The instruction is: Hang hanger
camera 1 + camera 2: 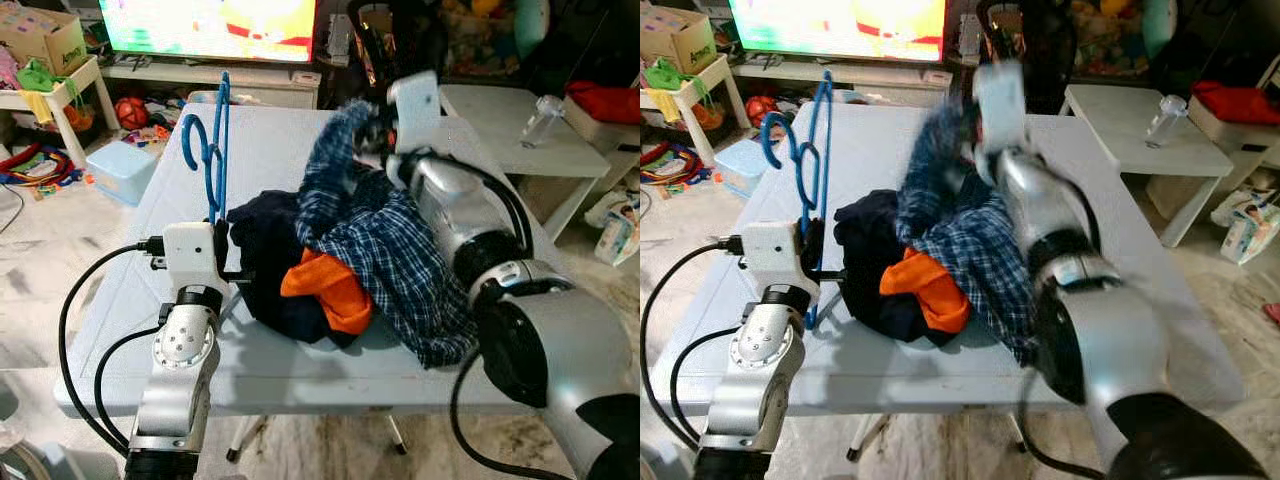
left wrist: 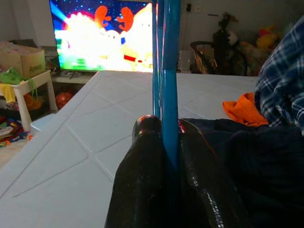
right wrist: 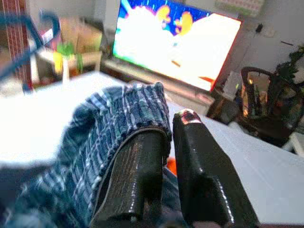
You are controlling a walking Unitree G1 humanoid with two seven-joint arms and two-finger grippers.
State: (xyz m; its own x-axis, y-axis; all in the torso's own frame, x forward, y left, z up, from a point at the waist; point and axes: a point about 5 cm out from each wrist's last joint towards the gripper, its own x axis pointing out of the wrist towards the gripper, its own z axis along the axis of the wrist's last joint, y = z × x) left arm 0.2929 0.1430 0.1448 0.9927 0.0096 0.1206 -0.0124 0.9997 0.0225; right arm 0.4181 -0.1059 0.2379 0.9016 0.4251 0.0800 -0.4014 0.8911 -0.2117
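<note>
Currently the left gripper [image 2: 164, 142] is pinched on the blue hanger [image 1: 214, 150], holding it upright above the left-centre of the white table [image 1: 270, 360]; hook at upper left of the frame, curling towards the table's left edge. Bare tabletop lies left of and beyond the hanger.

The right gripper [image 3: 168, 126] is raised at upper centre, fingers pressed onto a fold of the blue plaid shirt [image 1: 400, 255]; shirt drapes down to the clothes pile.

The pile sits mid-table, just right of the hanger: a dark navy garment [image 1: 270, 250] and an orange garment [image 1: 330, 290], touching.

Surroundings: lit TV [image 1: 210, 25] top centre, white side table [image 1: 510, 125] with a clear bottle [image 1: 542, 118] upper right, cardboard box [image 1: 40, 40] upper left; its print is unreadable.
</note>
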